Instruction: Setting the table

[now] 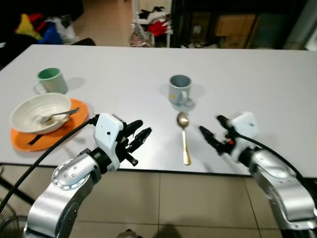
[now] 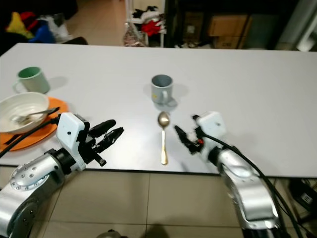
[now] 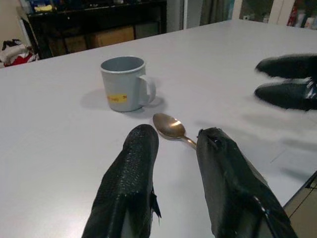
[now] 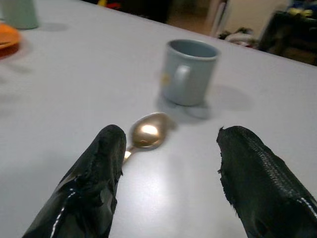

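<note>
Gold spoon on table — between left claw, right claw

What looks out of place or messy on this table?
The white bowl on the orange plate looks used, with residue and a utensil left inside. The gold spoon lies flat near the blue-grey mug; nothing is spilled.

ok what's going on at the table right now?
Table setting in progress. A gold metal spoon lies on the white table just in front of a grey-blue mug. The left gripper and right gripper hover open on either side of it, holding nothing.
</note>
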Motion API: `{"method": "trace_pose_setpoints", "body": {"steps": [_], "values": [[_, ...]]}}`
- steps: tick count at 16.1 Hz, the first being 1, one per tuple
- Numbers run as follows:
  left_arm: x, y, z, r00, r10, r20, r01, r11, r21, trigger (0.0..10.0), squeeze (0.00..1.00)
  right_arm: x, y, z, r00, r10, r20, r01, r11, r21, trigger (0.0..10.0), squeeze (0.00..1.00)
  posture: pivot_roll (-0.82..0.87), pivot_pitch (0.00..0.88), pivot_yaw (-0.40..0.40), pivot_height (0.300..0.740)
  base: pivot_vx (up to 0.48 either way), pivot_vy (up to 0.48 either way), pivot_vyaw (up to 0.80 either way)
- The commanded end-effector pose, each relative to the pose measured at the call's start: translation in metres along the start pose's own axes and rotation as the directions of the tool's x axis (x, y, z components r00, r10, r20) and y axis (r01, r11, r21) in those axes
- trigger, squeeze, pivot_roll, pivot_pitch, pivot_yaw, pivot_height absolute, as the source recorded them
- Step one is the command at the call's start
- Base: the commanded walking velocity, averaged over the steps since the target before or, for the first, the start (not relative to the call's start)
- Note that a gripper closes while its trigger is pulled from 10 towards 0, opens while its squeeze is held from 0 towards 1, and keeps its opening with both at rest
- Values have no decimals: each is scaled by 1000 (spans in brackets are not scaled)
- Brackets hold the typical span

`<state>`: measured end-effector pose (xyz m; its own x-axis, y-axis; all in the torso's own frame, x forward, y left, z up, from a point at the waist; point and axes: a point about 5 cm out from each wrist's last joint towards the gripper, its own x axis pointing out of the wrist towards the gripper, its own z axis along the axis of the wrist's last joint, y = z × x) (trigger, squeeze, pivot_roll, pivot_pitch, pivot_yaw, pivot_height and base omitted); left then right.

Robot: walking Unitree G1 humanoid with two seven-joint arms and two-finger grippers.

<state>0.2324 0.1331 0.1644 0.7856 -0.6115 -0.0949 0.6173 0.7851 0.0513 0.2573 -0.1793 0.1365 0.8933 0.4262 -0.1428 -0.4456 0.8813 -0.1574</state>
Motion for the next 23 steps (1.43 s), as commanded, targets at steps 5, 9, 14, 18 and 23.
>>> {"method": "trace_pose_setpoints", "body": {"steps": [5,9,14,18,23], "values": [[0,-3,-3,999,36,9,-37,999,30,10000,0,-13,9,-21,993,115,-14,-116,983,-140,10000,0,125,0,11,740,0,0,0],[5,-5,-1,997,62,38,-63,998,29,10000,0,-7,29,-22,998,-29,60,19,987,159,10000,0,136,0,-17,740,0,0,0],[-6,1,-4,981,187,52,-188,982,9,10000,0,-12,31,-14,994,-64,85,44,975,216,10000,0,140,0,-48,740,0,0,0],[-6,8,-2,961,265,78,-266,964,5,10000,0,-12,39,-4,997,30,70,-40,989,145,10000,0,116,0,-25,740,0,0,400],[-4,17,2,940,336,65,-336,942,-4,10000,0,-18,33,19,986,-33,161,7,988,155,10000,0,95,0,18,740,0,0,800]]}}
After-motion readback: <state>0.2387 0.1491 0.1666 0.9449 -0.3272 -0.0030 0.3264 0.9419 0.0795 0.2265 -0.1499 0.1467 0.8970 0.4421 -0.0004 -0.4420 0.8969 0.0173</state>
